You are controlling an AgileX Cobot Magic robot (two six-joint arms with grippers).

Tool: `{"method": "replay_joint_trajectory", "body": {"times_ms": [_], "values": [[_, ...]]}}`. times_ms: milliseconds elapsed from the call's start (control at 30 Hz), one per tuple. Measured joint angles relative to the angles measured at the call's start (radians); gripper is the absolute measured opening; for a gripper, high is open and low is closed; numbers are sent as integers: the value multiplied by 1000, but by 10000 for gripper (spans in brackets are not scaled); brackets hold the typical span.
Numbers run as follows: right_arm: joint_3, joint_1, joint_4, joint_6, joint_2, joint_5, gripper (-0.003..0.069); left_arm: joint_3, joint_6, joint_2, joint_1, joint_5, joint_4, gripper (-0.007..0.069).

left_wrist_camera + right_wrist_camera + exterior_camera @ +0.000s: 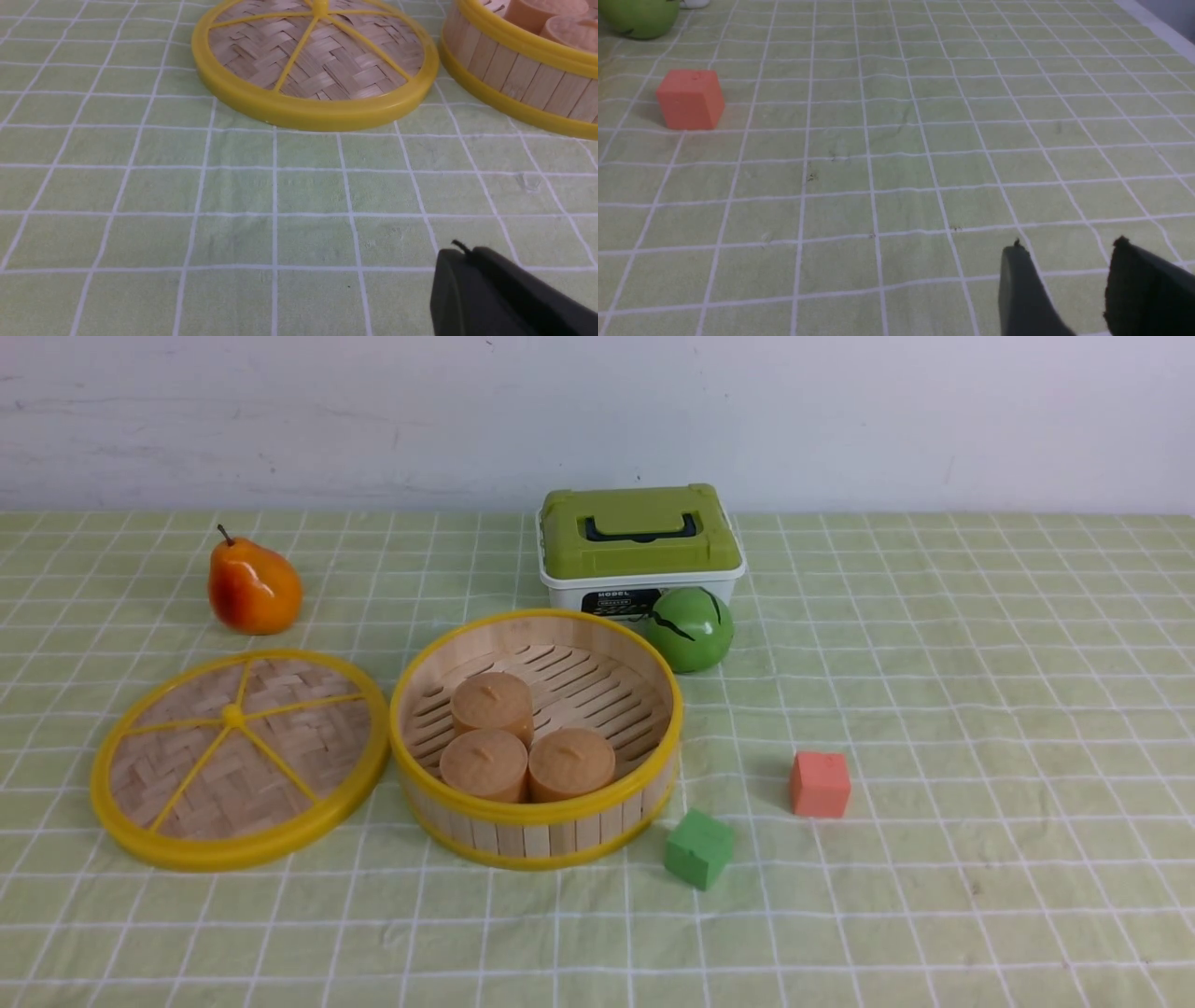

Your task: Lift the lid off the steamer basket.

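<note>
The woven lid with its yellow rim and spokes lies flat on the cloth, just left of the steamer basket. The basket stands uncovered and holds three tan round cakes. In the left wrist view the lid and the basket wall lie ahead of my left gripper, whose jaws are pressed together on nothing, well short of the lid. My right gripper hovers over bare cloth with a gap between its fingers and nothing in it. Neither gripper shows in the front view.
An orange pear sits behind the lid. A white box with a green lid and a green ball stand behind the basket. A green cube and a red cube lie right of the basket.
</note>
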Motion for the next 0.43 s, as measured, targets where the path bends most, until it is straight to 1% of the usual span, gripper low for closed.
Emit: {"method": "replay_joint_trajectory", "body": {"times_ms": [433], "values": [[0,0,0,0,0,0,241,0,0,0,0,0,0,19]]}}
